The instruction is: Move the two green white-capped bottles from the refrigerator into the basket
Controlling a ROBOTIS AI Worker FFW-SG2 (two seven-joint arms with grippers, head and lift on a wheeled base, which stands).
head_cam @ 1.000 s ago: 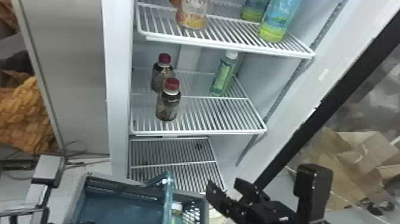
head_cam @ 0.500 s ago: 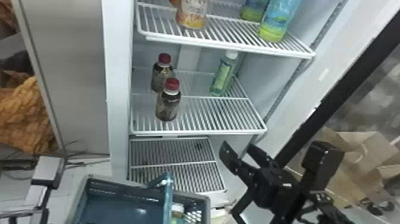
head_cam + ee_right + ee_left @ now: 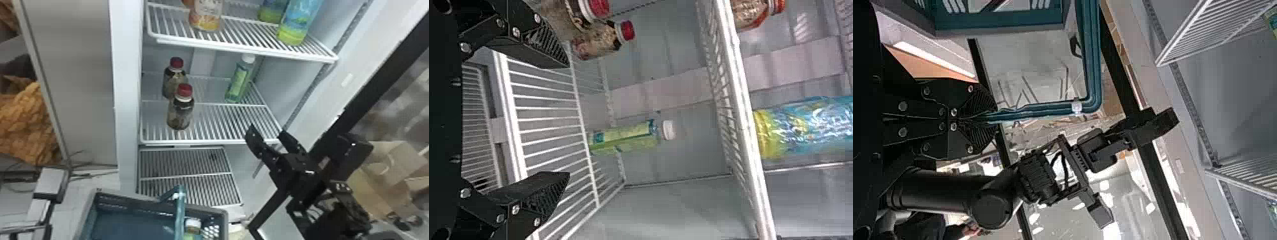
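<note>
Right gripper (image 3: pixel 267 131) at the front edge of the middle shelf (image 3: pixel 223 123), near its right corner; fingers spread, nothing between them. One green white-capped bottle (image 3: pixel 237 81) stands upright near that shelf's right edge, set well back; bare wire grid lies between it and the front edge. Two red-capped bottles, front (image 3: pixel 180 113) and rear (image 3: pixel 174 79), stand toward the left edge, with open room between them and the green bottle. The upper shelf (image 3: pixel 249 35) overhangs, a blue-green bottle (image 3: pixel 297 24) near its front right corner. A second white-capped bottle (image 3: pixel 193 228) is in the basket (image 3: pixel 127 204), beside its right wall. Left gripper (image 3: pixel 985 117) clenched on the basket handle (image 3: pixel 1038 111).
</note>
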